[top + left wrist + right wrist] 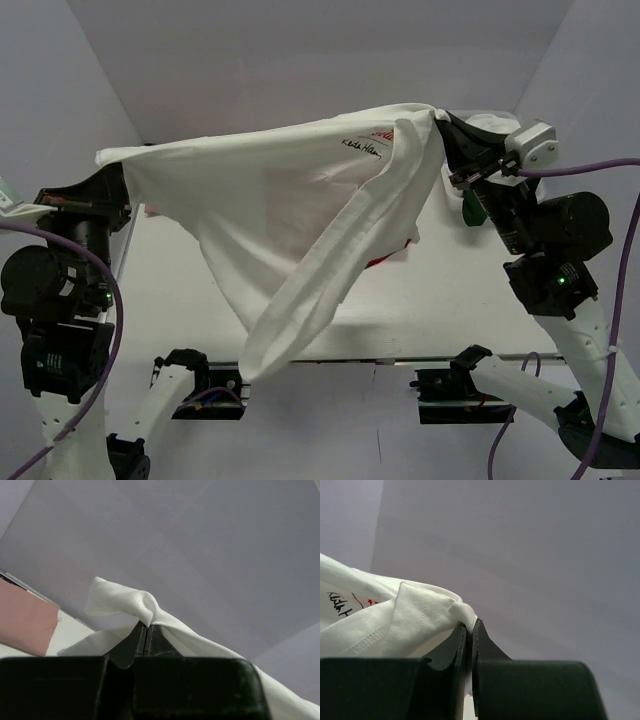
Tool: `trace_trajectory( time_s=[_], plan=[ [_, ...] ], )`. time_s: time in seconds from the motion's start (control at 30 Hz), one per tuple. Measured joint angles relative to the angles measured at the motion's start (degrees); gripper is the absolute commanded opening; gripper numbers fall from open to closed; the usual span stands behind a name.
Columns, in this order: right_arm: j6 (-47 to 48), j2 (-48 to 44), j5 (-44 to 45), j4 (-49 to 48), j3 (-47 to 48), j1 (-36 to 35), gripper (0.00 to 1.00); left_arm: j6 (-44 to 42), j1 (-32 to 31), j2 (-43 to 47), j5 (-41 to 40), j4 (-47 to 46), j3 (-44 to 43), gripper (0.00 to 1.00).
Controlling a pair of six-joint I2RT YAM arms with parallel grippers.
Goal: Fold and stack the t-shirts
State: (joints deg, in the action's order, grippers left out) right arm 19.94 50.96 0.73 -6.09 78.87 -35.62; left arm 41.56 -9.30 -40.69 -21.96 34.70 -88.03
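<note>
Left gripper (pixel 146 628): clenched on white t-shirt (pixel 270 200) corner.
Right gripper (pixel 469 626): clenched on its hem.
Lay-down: hold your span taut, level.

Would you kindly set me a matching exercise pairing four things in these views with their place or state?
1 white t-shirt
2 pink cloth
3 black handwriting
4 left gripper

a low at the left wrist view's left edge
b on the shirt near the right gripper
c hanging spread between both grippers
d shut on a bunched white corner

Pairs: 1-c, 2-a, 3-b, 4-d.
</note>
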Motion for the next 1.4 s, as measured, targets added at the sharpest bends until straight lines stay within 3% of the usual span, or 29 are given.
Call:
trace_trajectory(
  time_s=[0.17, 0.3, 0.33, 0.4, 0.43, 0.47, 0.5, 0.53, 0.67, 0.77, 0.97, 1.2, 1.4],
  plan=[
    [0.4, 2.4, 7.4, -3.9, -2.9, 0.0, 0.00, -0.1, 0.2, -2.9, 1.9, -1.4, 3.0, 0.00],
    [0.2, 13.4, 16.1, -10.1, -6.3, 2.5, 0.00, 2.1, 0.3, -7.6, 2.1, -3.8, 14.1, 0.00],
    [-0.4, 17.4, 17.0, -10.6, -7.1, 3.5, 0.00, 2.8, 0.4, -9.3, 2.3, -3.8, 18.0, 0.03],
    [-2.2, 27.0, 17.7, -10.2, -8.2, 6.3, 0.00, 4.1, 0.6, -13.6, 3.3, -4.2, 26.1, 0.19],
    [-3.4, 31.9, 17.4, -9.1, -8.7, 7.5, 0.21, 4.9, 0.6, -16.5, 4.1, -3.7, 29.6, 0.46],
    [-4.7, 36.9, 16.7, -7.0, -9.1, 8.7, 0.69, 5.1, 0.6, -19.4, 4.9, -3.2, 32.5, 0.58],
    [-5.9, 41.3, 16.2, -4.5, -9.2, 9.7, 0.90, 5.7, 0.6, -22.4, 5.6, -2.2, 35.1, 0.68],
    [-6.4, 45.5, 15.7, -1.7, -8.8, 10.6, 0.90, 6.3, 0.7, -25.1, 6.0, -0.6, 36.7, 0.83],
    [-8.2, 54.1, 15.1, 9.7, -5.3, 12.5, 0.90, 7.3, 1.1, -31.7, 6.9, 2.7, 37.7, 1.00],
    [-9.7, 52.5, 14.8, 11.7, -4.2, 12.0, 0.90, 7.7, 1.2, -32.9, 7.2, 3.0, 37.6, 1.00],
    [-16.6, 40.3, 10.0, 14.0, -6.5, 8.5, 0.90, 8.3, 1.2, -33.0, 6.7, 3.0, 39.2, 1.00],
    [-29.3, 27.9, 6.7, 20.4, -21.2, -0.5, 0.90, 8.6, 1.3, -34.3, 4.8, 3.0, 41.5, 1.00],
    [-39.3, 19.3, 3.0, 28.7, -38.3, -6.1, 0.90, 9.3, 3.2, -42.4, 0.9, 4.1, 37.4, 1.00]
  ],
)
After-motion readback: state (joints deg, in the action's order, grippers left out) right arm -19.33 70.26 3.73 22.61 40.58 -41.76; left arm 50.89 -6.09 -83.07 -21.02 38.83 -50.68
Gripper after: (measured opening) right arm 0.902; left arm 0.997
